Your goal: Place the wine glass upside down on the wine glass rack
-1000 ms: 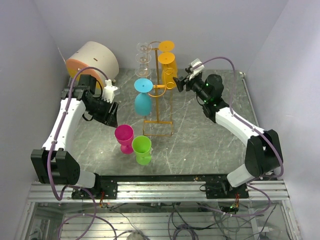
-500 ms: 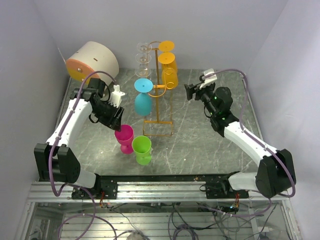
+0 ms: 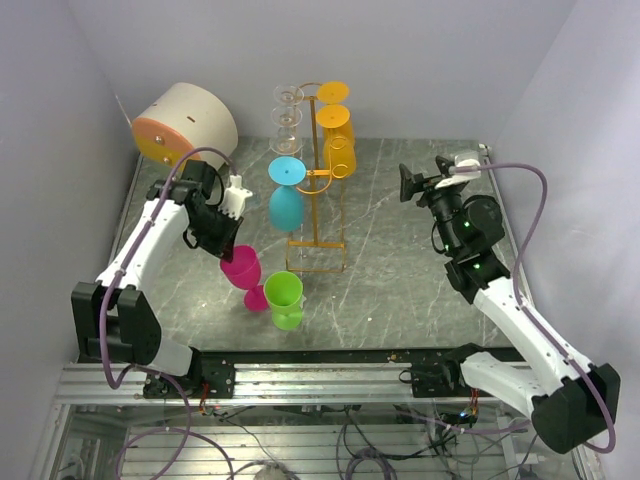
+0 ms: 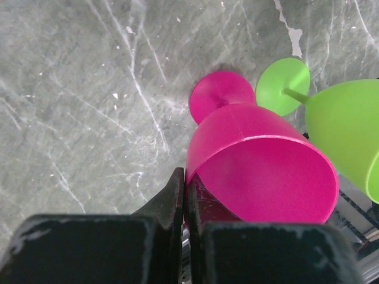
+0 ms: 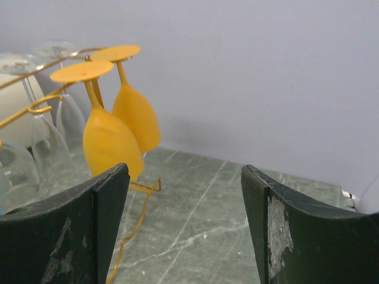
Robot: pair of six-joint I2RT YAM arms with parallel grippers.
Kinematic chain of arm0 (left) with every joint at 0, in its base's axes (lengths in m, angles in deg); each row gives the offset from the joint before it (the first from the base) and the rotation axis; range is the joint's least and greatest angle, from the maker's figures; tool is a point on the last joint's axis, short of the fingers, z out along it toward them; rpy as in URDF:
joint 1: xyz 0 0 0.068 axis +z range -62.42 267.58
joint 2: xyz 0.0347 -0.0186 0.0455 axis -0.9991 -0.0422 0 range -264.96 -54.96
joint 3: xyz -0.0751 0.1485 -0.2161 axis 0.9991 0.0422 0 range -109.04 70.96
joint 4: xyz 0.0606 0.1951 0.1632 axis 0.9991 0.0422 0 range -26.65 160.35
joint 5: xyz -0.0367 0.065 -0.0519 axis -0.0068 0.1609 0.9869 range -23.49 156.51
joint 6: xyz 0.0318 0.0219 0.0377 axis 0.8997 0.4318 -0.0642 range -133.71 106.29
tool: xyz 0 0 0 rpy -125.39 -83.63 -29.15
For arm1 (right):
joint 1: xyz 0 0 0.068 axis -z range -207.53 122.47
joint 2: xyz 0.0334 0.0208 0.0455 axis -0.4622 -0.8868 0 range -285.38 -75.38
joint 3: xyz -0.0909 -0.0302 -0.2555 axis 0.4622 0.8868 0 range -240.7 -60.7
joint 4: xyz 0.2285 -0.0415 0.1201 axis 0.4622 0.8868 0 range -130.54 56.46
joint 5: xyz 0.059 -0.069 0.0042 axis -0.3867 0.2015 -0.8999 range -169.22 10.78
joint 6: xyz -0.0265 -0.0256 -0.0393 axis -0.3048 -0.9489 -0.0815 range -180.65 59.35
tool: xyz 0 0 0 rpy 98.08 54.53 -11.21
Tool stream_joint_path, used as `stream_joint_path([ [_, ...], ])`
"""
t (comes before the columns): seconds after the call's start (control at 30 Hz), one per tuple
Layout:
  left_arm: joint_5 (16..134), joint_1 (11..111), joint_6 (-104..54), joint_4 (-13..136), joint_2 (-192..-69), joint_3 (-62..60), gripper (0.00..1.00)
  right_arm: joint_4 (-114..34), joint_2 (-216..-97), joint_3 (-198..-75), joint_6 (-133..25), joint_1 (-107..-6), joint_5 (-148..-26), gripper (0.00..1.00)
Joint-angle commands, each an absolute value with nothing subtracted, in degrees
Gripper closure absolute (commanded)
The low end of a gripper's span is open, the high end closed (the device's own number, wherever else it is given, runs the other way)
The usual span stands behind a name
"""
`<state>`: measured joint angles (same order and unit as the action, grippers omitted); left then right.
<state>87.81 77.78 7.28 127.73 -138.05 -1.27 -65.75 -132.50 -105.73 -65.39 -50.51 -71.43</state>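
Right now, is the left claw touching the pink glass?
Touching. The left wrist view shows the left gripper pinching the rim of the pink glass between its fingers, with no gap.

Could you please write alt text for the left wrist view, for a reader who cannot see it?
The left claw pinches the rim of a tilted magenta plastic wine glass over a grey marbled table. A lime-green plastic wine glass is close beside it on the right.

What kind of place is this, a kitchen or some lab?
Probably a robot test cell, not a kitchen: a left arm and a right arm bolted to a metal rail, plain walls boxing in the table, cables hanging below. The wine glass rack and pink wine glass look like practice props.
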Motion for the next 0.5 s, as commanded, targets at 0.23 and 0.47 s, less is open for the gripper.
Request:
stream_joint_path([
  [0.23, 72.4, 77.3, 10.9, 142.1, -129.0, -25.6, 0.93, -52.8, -125.3, -113.9, -52.2, -50.5, -79.1, 0.2],
  [0.47, 68.3, 77.3, 15.1, 140.5, -128.8, -55.5, 0.93, -43.2, -130.1, -131.9, -44.4, -50.5, -98.3, 0.19],
])
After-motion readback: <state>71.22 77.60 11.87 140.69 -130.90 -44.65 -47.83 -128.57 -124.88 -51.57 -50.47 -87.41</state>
